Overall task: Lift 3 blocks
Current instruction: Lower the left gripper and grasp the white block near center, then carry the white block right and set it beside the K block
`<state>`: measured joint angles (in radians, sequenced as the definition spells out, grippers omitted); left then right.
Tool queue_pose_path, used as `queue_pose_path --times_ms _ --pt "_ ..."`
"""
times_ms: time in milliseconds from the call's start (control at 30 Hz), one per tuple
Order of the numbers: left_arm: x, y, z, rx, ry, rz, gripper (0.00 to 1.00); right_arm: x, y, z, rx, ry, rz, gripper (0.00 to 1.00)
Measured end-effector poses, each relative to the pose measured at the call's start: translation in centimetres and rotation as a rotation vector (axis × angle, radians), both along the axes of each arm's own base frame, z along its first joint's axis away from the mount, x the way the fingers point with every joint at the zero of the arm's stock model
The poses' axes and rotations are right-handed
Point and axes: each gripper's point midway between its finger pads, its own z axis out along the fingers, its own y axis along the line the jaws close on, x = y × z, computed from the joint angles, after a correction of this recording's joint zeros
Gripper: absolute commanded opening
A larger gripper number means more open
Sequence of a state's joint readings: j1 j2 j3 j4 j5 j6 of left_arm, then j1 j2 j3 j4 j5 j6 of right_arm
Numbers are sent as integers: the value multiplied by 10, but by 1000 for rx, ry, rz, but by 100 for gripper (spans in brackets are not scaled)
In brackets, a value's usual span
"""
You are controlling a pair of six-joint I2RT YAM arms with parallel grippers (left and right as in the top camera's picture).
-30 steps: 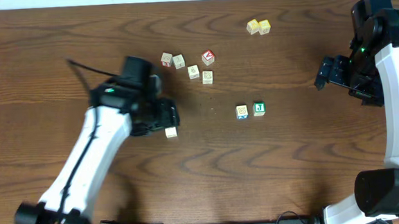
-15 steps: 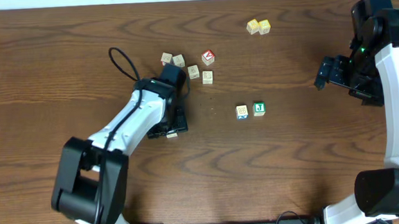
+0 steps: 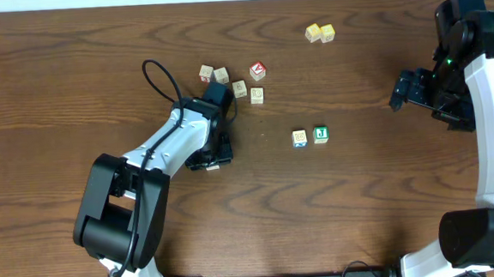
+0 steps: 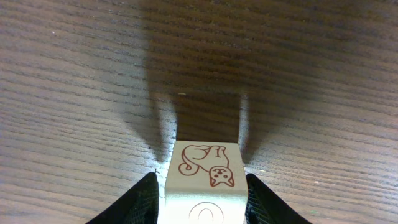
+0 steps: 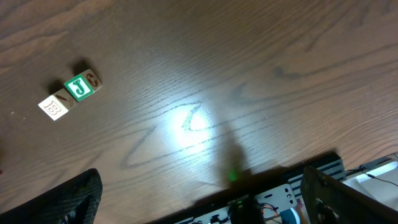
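Left wrist view: left gripper (image 4: 201,190) straddles white block (image 4: 202,163), positioned for lift; clamping cannot be told. White block well left of green J block (image 3: 321,134); orange-marked block (image 3: 299,138) just beside it. Right gripper (image 3: 403,88) spread wide, idle.

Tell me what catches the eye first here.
The left gripper straddles a white block with a red cat drawing, resting on the table left of centre. To its right the green J block and a whitish block sit side by side, and the right gripper hangs open at the far right.
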<state>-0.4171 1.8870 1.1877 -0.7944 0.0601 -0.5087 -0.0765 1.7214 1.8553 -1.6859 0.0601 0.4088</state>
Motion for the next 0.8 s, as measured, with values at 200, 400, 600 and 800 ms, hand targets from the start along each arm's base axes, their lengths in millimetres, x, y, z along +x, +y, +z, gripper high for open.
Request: queue_pose_path --times_ms 200,400,600,800 --pt "3 -1 0 -6 -13 -12 33 0 0 0 0 0 0 99" --pt "5 -2 0 -9 -19 -11 24 0 0 0 0 0 0 99" --pt "16 -21 1 -99 -60 -44 24 0 0 0 0 0 0 99" --pt "24 -53 5 -182 -120 -102 24 0 0 0 0 0 0 99"
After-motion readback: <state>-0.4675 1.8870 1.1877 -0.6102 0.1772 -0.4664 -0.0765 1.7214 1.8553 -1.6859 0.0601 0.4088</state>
